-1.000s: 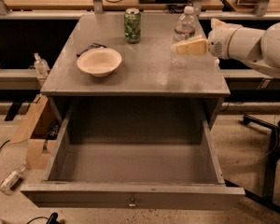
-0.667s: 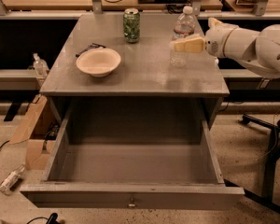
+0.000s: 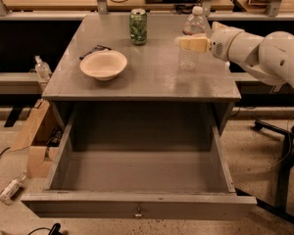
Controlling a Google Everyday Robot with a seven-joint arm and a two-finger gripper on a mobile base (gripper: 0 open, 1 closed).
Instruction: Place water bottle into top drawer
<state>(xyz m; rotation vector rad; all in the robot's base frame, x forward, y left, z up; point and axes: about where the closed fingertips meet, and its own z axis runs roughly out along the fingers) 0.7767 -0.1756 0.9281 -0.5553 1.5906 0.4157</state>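
The water bottle (image 3: 188, 58), clear ribbed plastic with a white cap, stands upright at the back right of the grey table (image 3: 152, 80). My gripper (image 3: 190, 44) reaches in from the right on a white arm and sits at the bottle's mid height, over its label band. The bottle's base rests on the table. The top drawer (image 3: 137, 207) is pulled fully open below the table's front edge, and its inside shows bare grey metal. A small metal pull (image 3: 137, 212) sits at its front centre.
A green patterned can (image 3: 138, 26) stands at the table's back centre. A cream bowl (image 3: 103, 64) with a dark utensil behind it sits at the left. A cardboard box (image 3: 32, 141) and a small dispenser bottle (image 3: 41, 67) are at the left. A chair base (image 3: 284, 146) stands at the right.
My gripper has shifted slightly left along the bottle's middle. The bottle, can, bowl and drawer have not moved.
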